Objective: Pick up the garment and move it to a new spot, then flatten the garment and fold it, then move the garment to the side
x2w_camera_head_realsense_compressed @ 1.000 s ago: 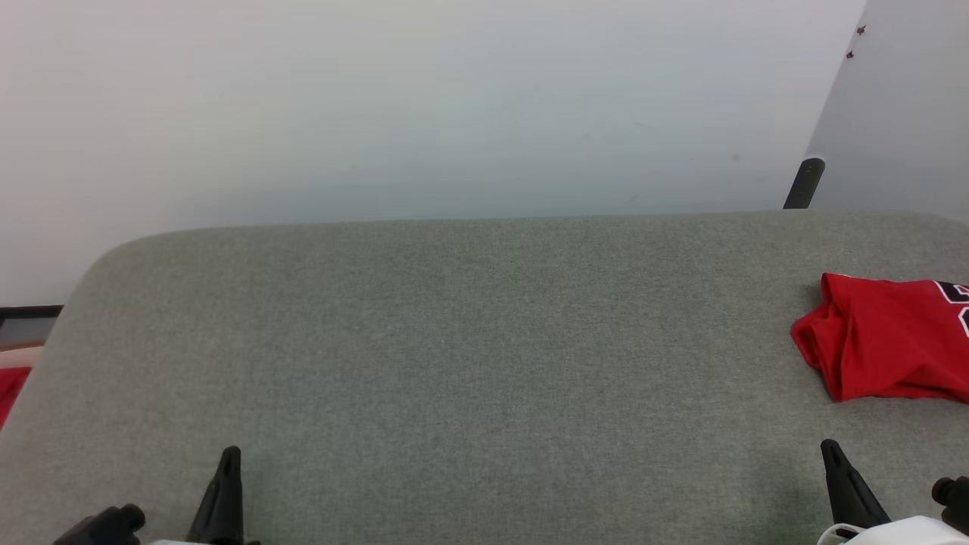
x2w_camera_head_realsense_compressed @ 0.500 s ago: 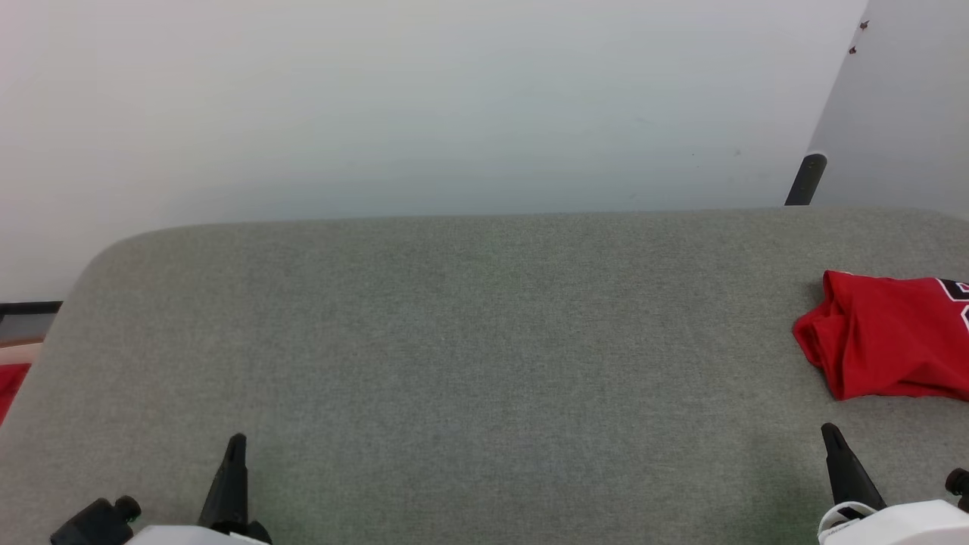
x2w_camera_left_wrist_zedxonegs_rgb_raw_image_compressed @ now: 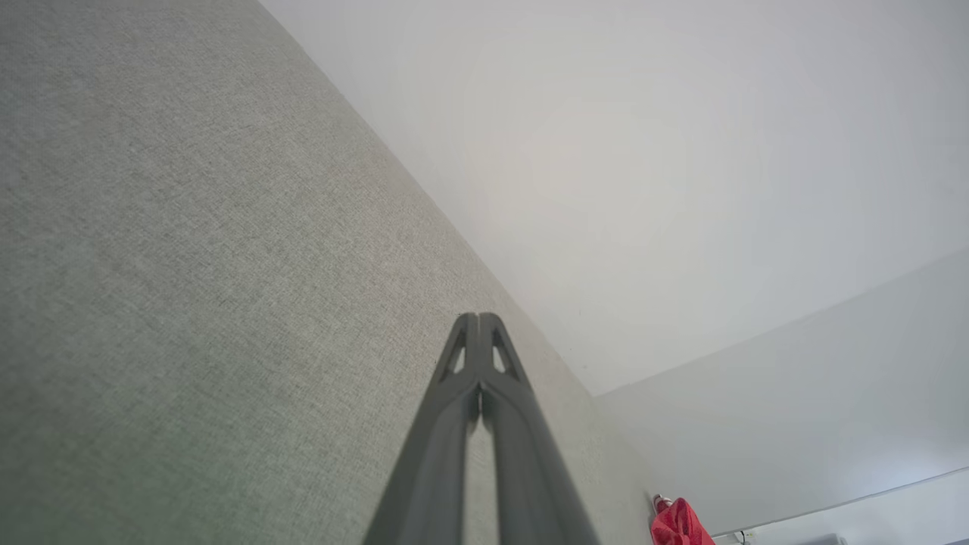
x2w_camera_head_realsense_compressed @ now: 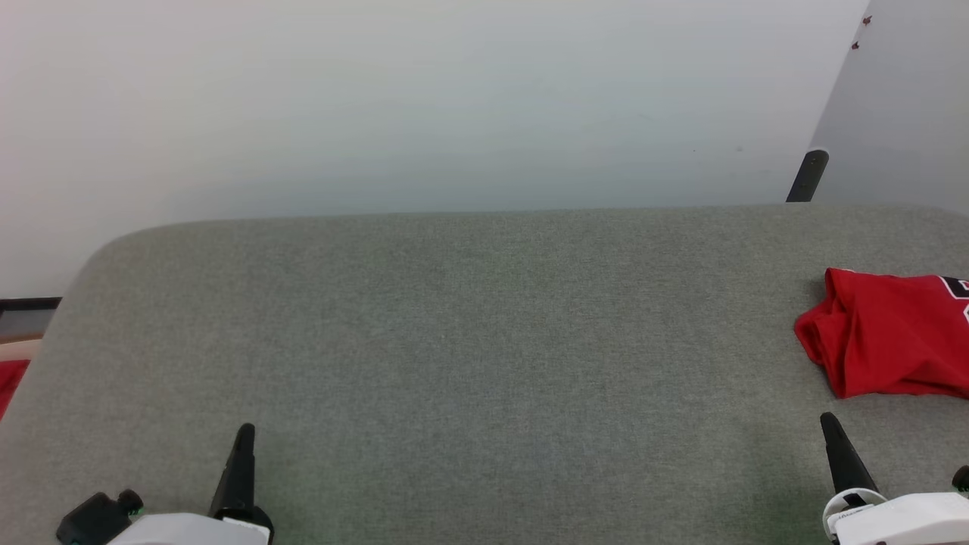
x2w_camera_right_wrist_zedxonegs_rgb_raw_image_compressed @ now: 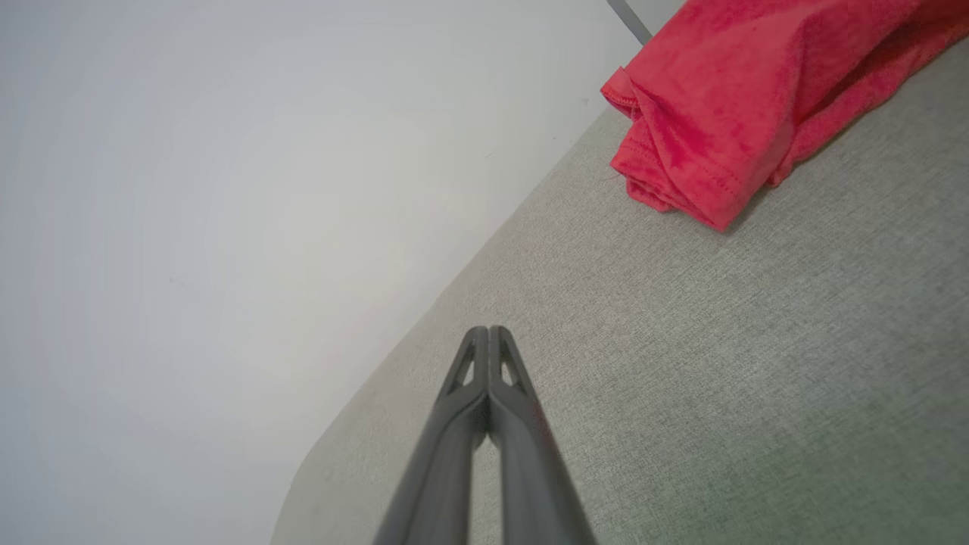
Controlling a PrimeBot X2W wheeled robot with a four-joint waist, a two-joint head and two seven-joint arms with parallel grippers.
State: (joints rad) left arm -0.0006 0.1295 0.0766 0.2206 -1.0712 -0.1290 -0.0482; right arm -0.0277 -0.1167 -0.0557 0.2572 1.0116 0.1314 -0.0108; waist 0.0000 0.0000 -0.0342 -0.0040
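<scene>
The garment (x2w_camera_head_realsense_compressed: pixel 889 337) is a bright red folded bundle at the right edge of the grey fabric table (x2w_camera_head_realsense_compressed: pixel 469 341), with part of a black number at its cut-off right side. It also lies at the top right of the right wrist view as the garment (x2w_camera_right_wrist_zedxonegs_rgb_raw_image_compressed: pixel 742 98), and small at the bottom of the left wrist view as the garment (x2w_camera_left_wrist_zedxonegs_rgb_raw_image_compressed: pixel 677 524). My right gripper (x2w_camera_head_realsense_compressed: pixel 829 420) is shut and empty, just in front of the garment and apart from it; its fingers meet at the right gripper (x2w_camera_right_wrist_zedxonegs_rgb_raw_image_compressed: pixel 488 331). My left gripper (x2w_camera_head_realsense_compressed: pixel 245 431) is shut and empty at the lower left, seen closed at the left gripper (x2w_camera_left_wrist_zedxonegs_rgb_raw_image_compressed: pixel 478 316).
A pale wall (x2w_camera_head_realsense_compressed: pixel 424 106) rises behind the table's far edge. A dark post (x2w_camera_head_realsense_compressed: pixel 807 175) stands at the back right by a grey panel. Something red (x2w_camera_head_realsense_compressed: pixel 9 382) lies beyond the table's left edge, low down. The table's corner at the back left is rounded.
Both grippers have reached a little further forward over the table, still shut. The whole head view has shifted slightly, so the camera has moved. The garment lies as before.
</scene>
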